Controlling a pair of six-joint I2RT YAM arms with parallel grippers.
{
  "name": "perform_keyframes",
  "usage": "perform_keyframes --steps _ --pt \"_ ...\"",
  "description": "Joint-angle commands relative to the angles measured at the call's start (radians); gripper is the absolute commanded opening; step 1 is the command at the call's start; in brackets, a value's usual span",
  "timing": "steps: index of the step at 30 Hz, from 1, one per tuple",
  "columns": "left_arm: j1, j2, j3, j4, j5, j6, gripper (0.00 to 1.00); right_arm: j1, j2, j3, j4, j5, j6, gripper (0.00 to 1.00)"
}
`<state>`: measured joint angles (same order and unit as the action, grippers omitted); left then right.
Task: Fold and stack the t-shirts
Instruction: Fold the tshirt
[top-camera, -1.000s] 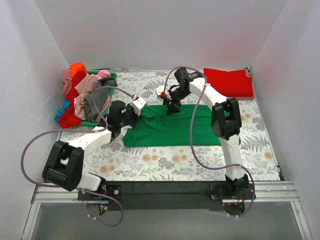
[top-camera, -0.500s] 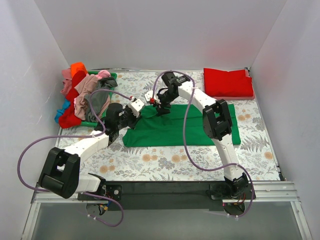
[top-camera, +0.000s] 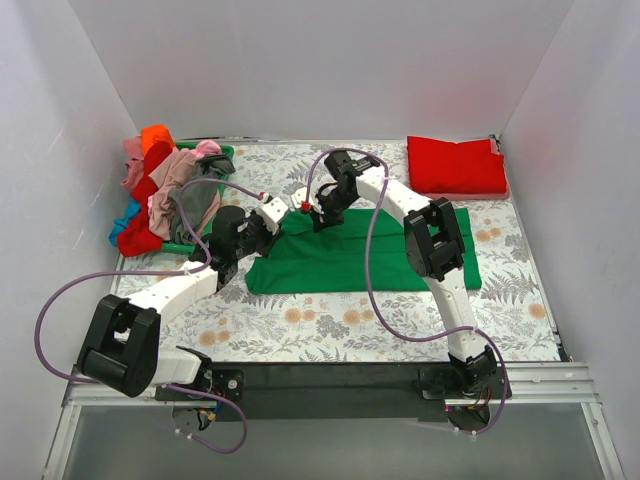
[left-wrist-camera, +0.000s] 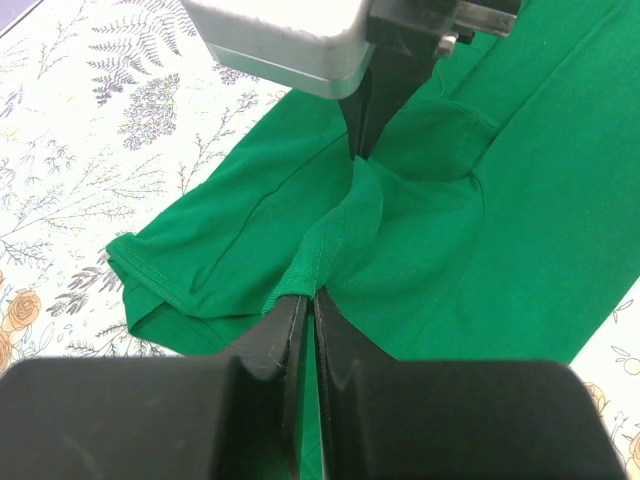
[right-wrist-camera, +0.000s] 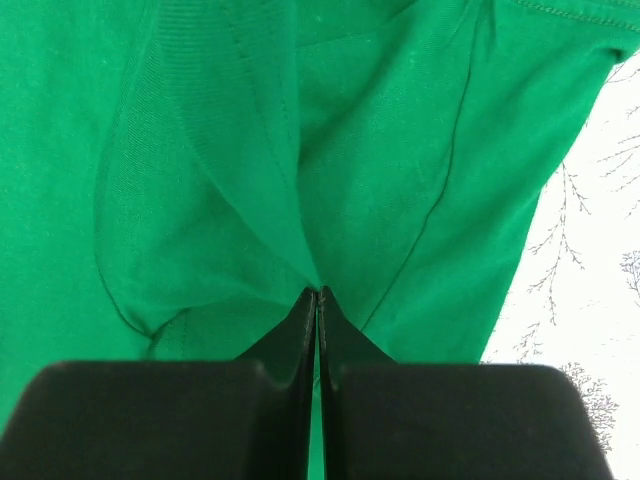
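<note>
A bright green t-shirt (top-camera: 360, 255) lies partly folded across the middle of the floral cloth. My left gripper (top-camera: 262, 226) is shut on a hemmed edge of the green t-shirt (left-wrist-camera: 420, 240) at its left end, with fabric bunched up at the fingertips (left-wrist-camera: 298, 305). My right gripper (top-camera: 320, 217) is shut on a pinch of the green t-shirt (right-wrist-camera: 200, 180) near the upper left edge, close to the left gripper. A folded red t-shirt (top-camera: 458, 166) rests at the back right. Several unfolded t-shirts (top-camera: 160, 195) in red, pink, orange, grey and blue are heaped at the back left.
A green plastic basket (top-camera: 222, 150) sits under the heap of shirts at the back left. The grey-white floral cloth (top-camera: 330, 325) covers the table. White walls close in the back and both sides.
The right gripper moved left along the green t-shirt's upper edge, came down and shut on the fabric. The left gripper stayed shut on the shirt's left end.
</note>
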<state>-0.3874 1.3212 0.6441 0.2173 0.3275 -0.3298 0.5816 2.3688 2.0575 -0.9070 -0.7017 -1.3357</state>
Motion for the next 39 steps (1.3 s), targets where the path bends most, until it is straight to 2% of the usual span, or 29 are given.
perform_keyframes --steps 1,14,31,36,39 --pt "0.007 0.006 0.017 0.031 -0.028 0.006 0.0 0.004 -0.054 -0.017 0.01 0.004 0.018 0.01" --pt "0.013 0.053 0.029 0.051 -0.073 0.012 0.0 -0.023 -0.126 -0.053 0.072 0.067 0.185 0.01" --pt "0.03 0.24 0.16 0.034 -0.127 -0.029 0.01 -0.026 -0.149 -0.088 0.092 0.143 0.285 0.01" --pt "0.033 0.285 0.204 0.008 -0.169 -0.092 0.24 -0.026 -0.14 -0.091 0.12 0.162 0.354 0.01" --pt "0.035 0.321 0.27 -0.045 -0.246 -0.167 0.38 -0.026 -0.138 -0.105 0.166 0.185 0.427 0.01"
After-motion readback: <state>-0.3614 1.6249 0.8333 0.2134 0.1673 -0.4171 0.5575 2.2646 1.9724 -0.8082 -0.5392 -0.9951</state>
